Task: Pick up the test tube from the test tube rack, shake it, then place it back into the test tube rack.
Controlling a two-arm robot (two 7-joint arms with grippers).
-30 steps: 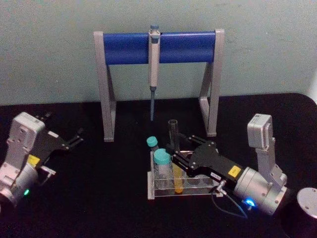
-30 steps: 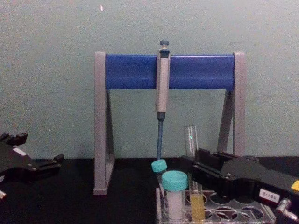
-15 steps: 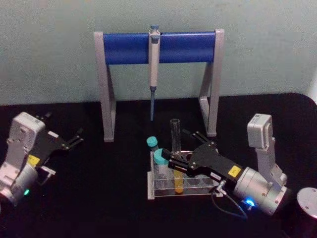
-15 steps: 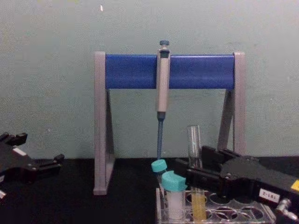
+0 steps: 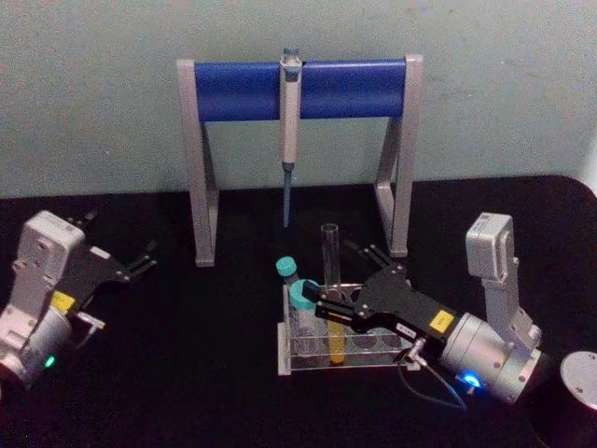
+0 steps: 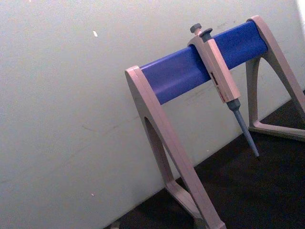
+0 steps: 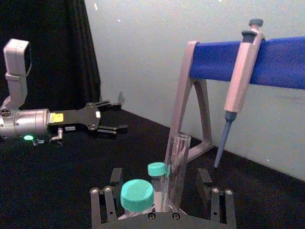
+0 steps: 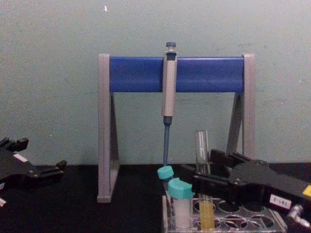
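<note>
The test tube (image 5: 329,257) stands upright in the clear test tube rack (image 5: 373,359), with yellow liquid in its lower part. My right gripper (image 5: 334,280) reaches in from the right and is open. Its fingers straddle the tube's middle, one on the near side and one on the far side. In the right wrist view the tube (image 7: 177,162) rises between the spread fingers (image 7: 204,183) with a gap on each side. From the chest, the near finger crosses in front of the tube (image 8: 201,148) above the rack (image 8: 243,223). My left gripper (image 5: 140,259) rests open at the far left.
Two teal-capped vials (image 5: 303,299) stand in the rack just left of the tube. The grey-and-blue pipette stand (image 5: 298,89) with a hanging pipette (image 5: 289,121) is behind the rack. A dark cylinder (image 5: 578,383) sits at the near right corner.
My right gripper has opened wider around the tube. The tube's top has shifted slightly. The left arm has not moved.
</note>
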